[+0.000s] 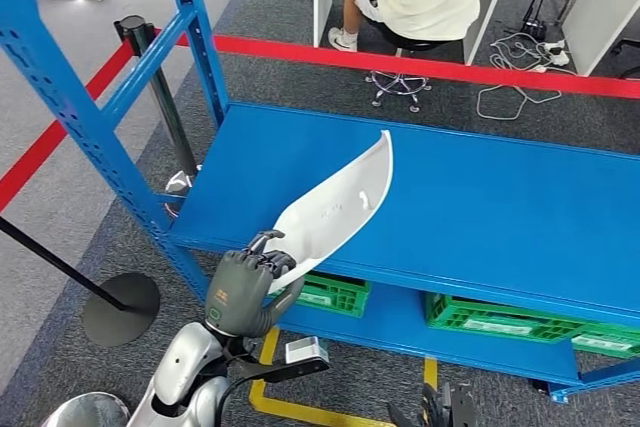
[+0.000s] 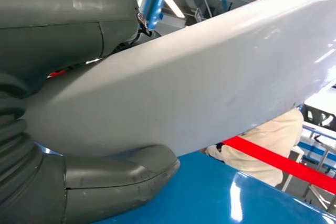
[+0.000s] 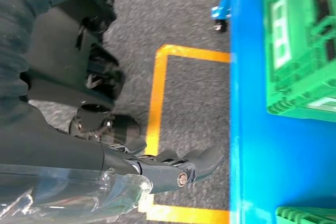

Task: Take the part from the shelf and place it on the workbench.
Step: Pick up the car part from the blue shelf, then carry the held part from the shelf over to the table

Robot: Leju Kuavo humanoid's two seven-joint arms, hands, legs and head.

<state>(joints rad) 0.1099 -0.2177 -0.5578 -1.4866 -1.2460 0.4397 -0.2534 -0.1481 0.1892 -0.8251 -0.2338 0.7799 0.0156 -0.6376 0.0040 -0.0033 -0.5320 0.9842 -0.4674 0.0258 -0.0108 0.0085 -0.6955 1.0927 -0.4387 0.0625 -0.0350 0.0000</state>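
At the shelf's front edge in the head view, my left hand (image 1: 243, 292) grips the white part (image 1: 336, 209) by its near end; the far end slants up over the blue shelf (image 1: 483, 207), so pickup looks done, the workbench placement not. In the left wrist view, thumb and fingers (image 2: 118, 174) clamp the part. In the right wrist view, my right hand (image 3: 166, 169) hangs empty, fingers loosely extended over the yellow floor line (image 3: 158, 98), beside a green crate (image 3: 301, 45). Open floor lies behind for backing out.
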